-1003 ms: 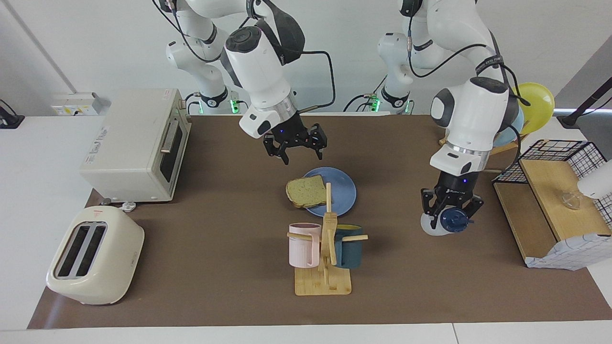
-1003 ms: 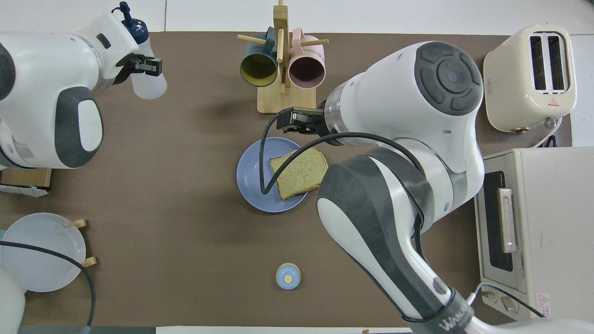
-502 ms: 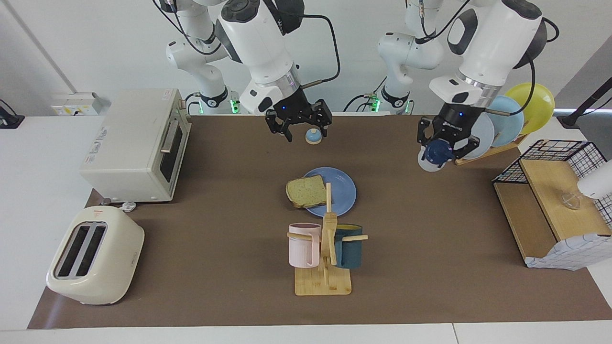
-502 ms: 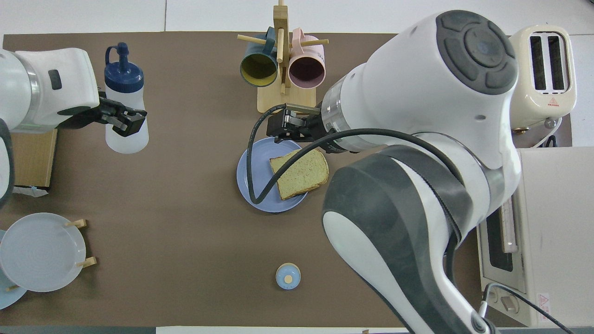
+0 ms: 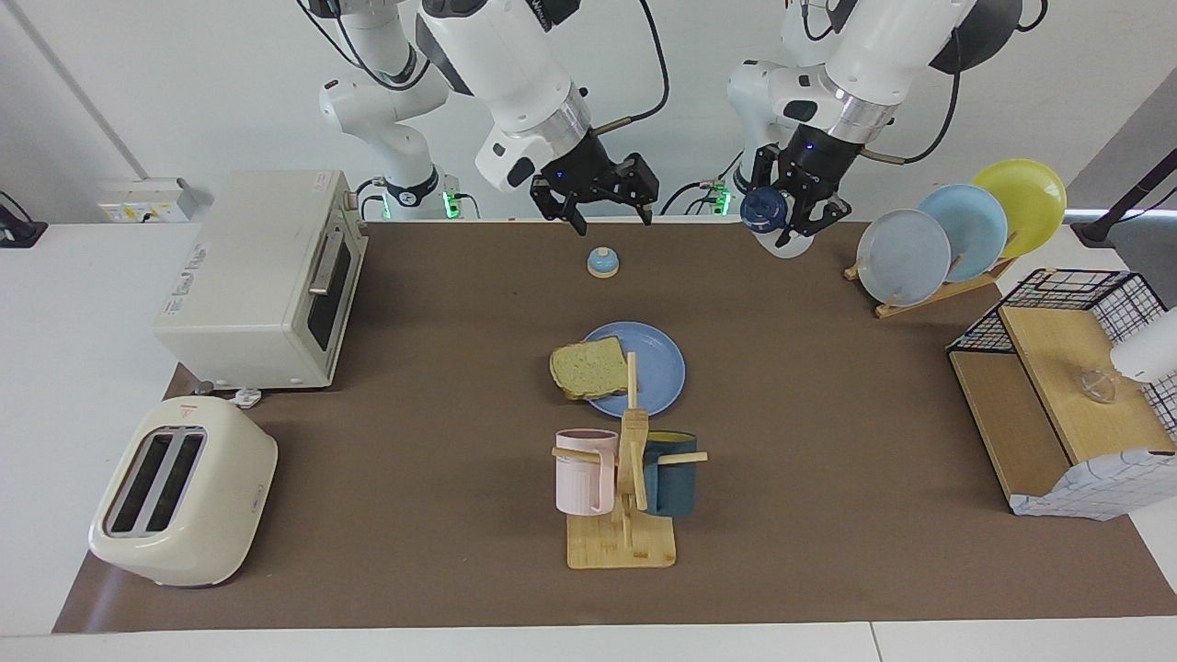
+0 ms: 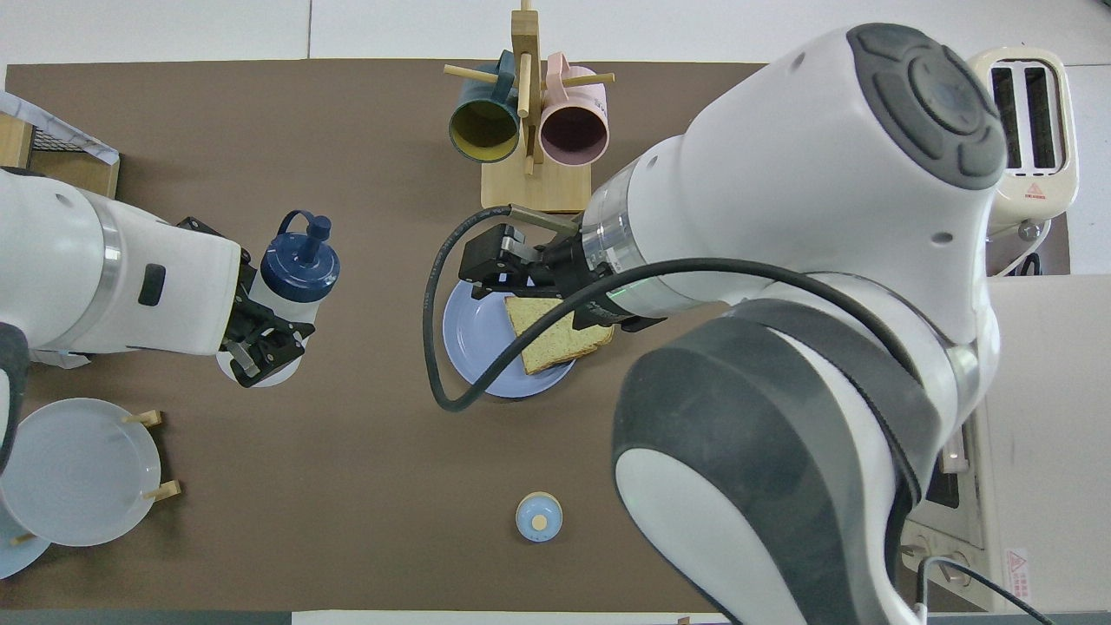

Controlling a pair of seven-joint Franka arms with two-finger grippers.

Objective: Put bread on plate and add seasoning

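mug rack (image 5: 625,515): bare wood | toaster (image 5: 179,492): glossy plastic | mat (image 5: 828,515): matt

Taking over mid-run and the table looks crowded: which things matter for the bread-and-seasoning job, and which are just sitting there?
In the job:
- bread, lying on the plate, part over its rim
- seasoning, held aloft in the left gripper
- right gripper, open, empty, raised over the plate

Just lying about:
- bell
- mug rack with two mugs
- toaster
- oven
- plate rack

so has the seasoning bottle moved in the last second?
Yes. The seasoning bottle, held in the left gripper, rose higher from over the mat beside the wire basket and now hangs high, toward the robots, next to the plate rack.
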